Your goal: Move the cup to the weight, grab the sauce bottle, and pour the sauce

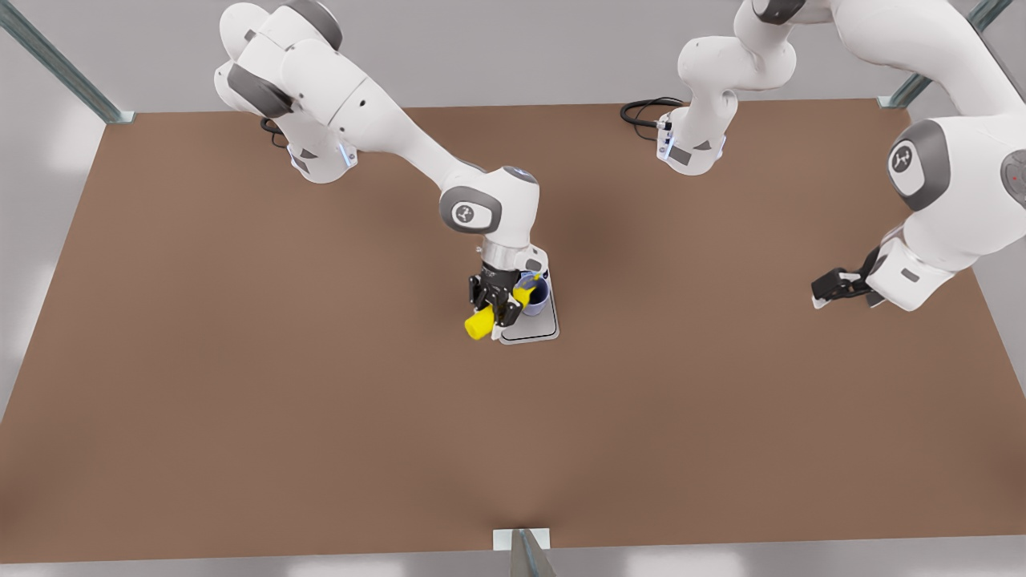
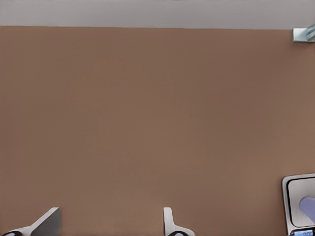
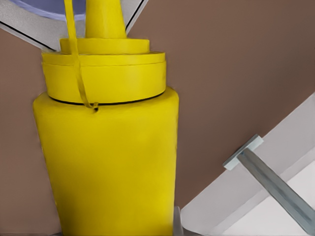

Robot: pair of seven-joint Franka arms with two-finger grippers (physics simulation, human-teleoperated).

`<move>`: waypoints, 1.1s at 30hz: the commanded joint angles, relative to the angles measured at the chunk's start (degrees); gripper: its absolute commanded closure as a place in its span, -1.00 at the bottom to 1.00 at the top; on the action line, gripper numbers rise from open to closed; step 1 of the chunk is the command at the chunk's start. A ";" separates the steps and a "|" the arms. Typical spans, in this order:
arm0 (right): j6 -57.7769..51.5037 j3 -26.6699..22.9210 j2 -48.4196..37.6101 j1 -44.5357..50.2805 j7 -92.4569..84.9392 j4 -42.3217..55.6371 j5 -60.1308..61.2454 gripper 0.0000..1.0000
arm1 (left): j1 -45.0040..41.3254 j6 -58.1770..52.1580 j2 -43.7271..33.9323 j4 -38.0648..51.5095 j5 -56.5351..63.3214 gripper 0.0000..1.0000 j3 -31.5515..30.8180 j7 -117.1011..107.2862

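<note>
In the middle of the table my right gripper (image 1: 497,303) is shut on the yellow sauce bottle (image 1: 481,323). The bottle is tipped over, its nozzle reaching over the lavender cup (image 1: 540,296). That cup stands on the weight (image 1: 535,328), a flat scale with a white rim. Close up in the right wrist view, the sauce bottle (image 3: 108,162) points its nozzle at the cup's rim (image 3: 42,9) over the weight (image 3: 24,27). My left gripper (image 1: 834,288) waits open and empty at the front view's right. Its fingers (image 2: 170,223) show in the left wrist view, with the weight (image 2: 290,194) and cup (image 2: 309,209) off to the side.
The brown table (image 1: 240,401) is bounded by metal frame posts (image 1: 64,68) at the back corners and a bracket (image 1: 521,538) at the front edge. A black cable (image 1: 645,108) lies by one arm's base at the back.
</note>
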 commanded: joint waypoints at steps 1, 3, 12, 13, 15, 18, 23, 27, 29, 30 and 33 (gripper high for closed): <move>-0.22 -0.01 0.00 0.09 0.05 -0.01 -0.22 -0.10 | -0.01 0.03 0.00 0.05 -0.02 -1.00 0.00 0.00; -1.63 -0.01 0.00 0.26 -0.04 -0.01 -2.68 -0.10 | -0.10 0.03 1.23 0.14 -0.38 -1.00 -0.09 -0.09; -3.03 -0.27 1.67 2.20 1.63 -0.18 -5.75 -0.10 | -0.01 0.12 2.02 0.23 -0.64 -1.00 0.00 -0.18; -3.03 -0.18 1.67 2.11 1.54 -0.18 -5.75 -0.10 | -0.01 0.12 2.02 0.23 -0.55 -1.00 0.00 -0.18; -3.12 -0.27 1.58 2.11 1.54 -0.18 -5.75 -0.12 | -0.01 0.12 2.02 0.23 -0.64 -1.00 0.00 -0.18; -3.12 -0.18 1.58 2.11 1.54 -0.10 -5.75 -0.12 | -0.01 0.12 1.93 0.23 -0.64 -1.00 0.00 -0.18; -3.21 -0.18 0.97 0.62 1.54 1.84 10.76 -0.12 | -0.01 0.12 2.02 0.23 -0.55 -1.00 0.00 -0.18; -1.54 0.35 -0.70 -5.88 0.14 1.22 17.62 -0.12 | -0.01 0.12 1.93 0.31 -0.55 -1.00 0.00 -0.18; 0.39 0.61 -1.49 -11.07 -7.23 1.13 24.47 -0.12 | -0.01 0.12 2.11 1.02 -0.46 -1.00 0.00 -0.26; 1.44 0.61 -1.50 -13.88 -10.92 1.05 30.44 -0.13 | -0.01 0.12 2.11 1.02 -0.46 -1.00 0.00 -0.26; 6.28 0.52 -1.50 -21.00 -23.68 0.17 43.11 -0.13 | -0.01 0.21 2.11 1.02 -0.46 -1.00 -0.01 -0.26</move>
